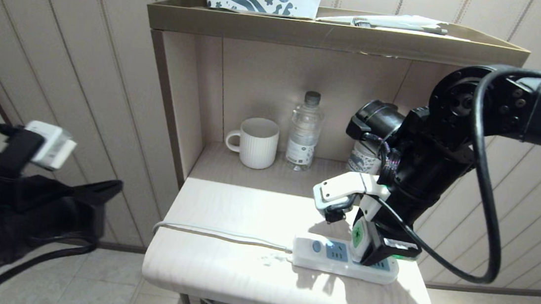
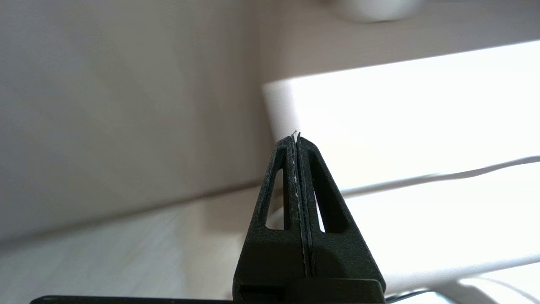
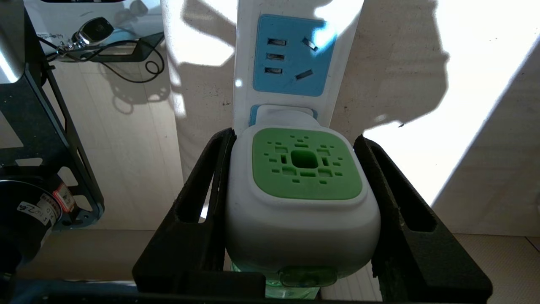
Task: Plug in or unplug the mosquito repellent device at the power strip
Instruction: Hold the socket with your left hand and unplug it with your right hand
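Up close, my right wrist view shows my right gripper (image 3: 301,202) jaws pinching the mosquito repellent device (image 3: 301,190) seated on the power strip (image 1: 334,260) on the table (image 1: 238,278); its bottle mostly hidden. Left gripper (image 2: 297,143) jaws pressed together, off-table.

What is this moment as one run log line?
right end effector: shut on device | device: seated in strip | left end effector: shut, idle

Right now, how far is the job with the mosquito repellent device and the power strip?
Done: the right gripper is shut on the mosquito repellent device, fingers on both its sides. In hand: the device stands at a socket of the power strip on the table; whether its plug is fully seated cannot be told. Left: finish the plugging or pulling, then release. The left gripper is shut and empty, away from the strip.
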Available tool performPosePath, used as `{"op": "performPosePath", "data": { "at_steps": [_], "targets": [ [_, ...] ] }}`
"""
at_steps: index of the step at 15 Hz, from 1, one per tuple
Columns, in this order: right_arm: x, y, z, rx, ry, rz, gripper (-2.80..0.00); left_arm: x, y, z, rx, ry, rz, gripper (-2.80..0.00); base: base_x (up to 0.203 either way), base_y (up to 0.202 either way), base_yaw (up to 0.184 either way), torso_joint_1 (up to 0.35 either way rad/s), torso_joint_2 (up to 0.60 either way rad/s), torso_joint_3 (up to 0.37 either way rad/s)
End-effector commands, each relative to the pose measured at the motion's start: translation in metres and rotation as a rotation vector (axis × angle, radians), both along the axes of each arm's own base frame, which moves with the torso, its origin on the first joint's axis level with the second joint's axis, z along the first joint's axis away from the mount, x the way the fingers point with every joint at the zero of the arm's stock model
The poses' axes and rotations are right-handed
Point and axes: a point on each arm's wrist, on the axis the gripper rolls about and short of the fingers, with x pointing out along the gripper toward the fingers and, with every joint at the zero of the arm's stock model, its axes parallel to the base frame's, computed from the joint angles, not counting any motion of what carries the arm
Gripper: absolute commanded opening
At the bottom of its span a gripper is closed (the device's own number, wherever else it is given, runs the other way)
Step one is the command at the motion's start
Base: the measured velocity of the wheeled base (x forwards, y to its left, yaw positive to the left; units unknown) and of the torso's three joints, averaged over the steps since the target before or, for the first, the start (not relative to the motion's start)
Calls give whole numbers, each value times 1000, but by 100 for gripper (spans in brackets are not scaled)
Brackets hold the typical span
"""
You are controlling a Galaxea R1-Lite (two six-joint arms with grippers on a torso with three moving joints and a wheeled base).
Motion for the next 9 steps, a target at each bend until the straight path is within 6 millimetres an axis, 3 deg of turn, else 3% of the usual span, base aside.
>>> {"op": "performPosePath", "data": {
  "at_steps": [1, 6, 9],
  "targets": [
    [2, 0, -3, -6, 8, 1, -280, 23, -57, -36, 36, 33, -105, -280, 0, 0, 0, 0, 0, 0],
    [4, 0, -2, 2, -4, -2, -280, 28, -147, -73, 11, 37, -147, -280, 0, 0, 0, 0, 0, 0],
    [5, 0, -4, 0, -1, -5, -280, 13, -189, -93, -11, 13, -162, -280, 0, 0, 0, 0, 0, 0]
  ]
}}
